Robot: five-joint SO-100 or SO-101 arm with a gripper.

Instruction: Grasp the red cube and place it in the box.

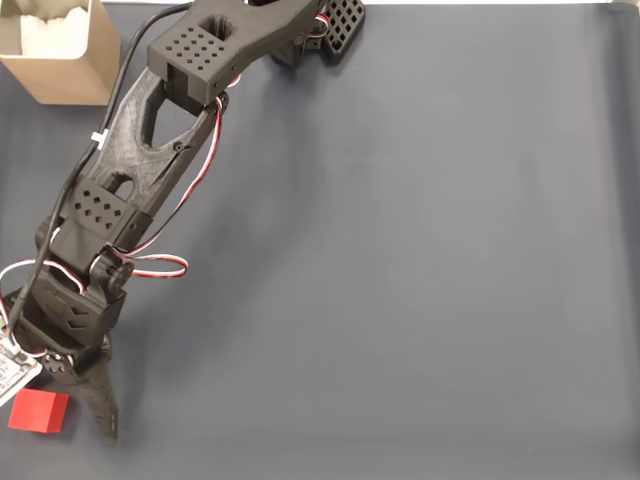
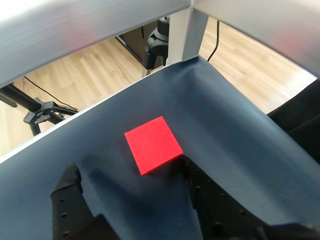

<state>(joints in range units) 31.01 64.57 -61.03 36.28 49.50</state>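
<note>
Down in the lower left corner of the fixed view, one red cube (image 1: 39, 411) sits flat on the dark mat (image 1: 420, 260), close to the mat's left and bottom edges. Being a cube, it has no long axis to speak of; its sides run almost square to the picture, turned only slightly. In the wrist view the red cube (image 2: 153, 144) is turned diagonally, one corner pointing toward the camera, its top face plain and matte.

The gripper (image 1: 75, 405) reaches down over it with its fingers spread apart and nothing between them yet. In the wrist view one black finger (image 2: 70, 200) stands to the left, apart from the cube, while the other finger (image 2: 210, 200) lies just beside the cube's right corner; whether it touches cannot be told.

One box (image 1: 62, 48), tan with a white lining, stands in the upper left corner of the fixed view, well apart from the cube.
</note>
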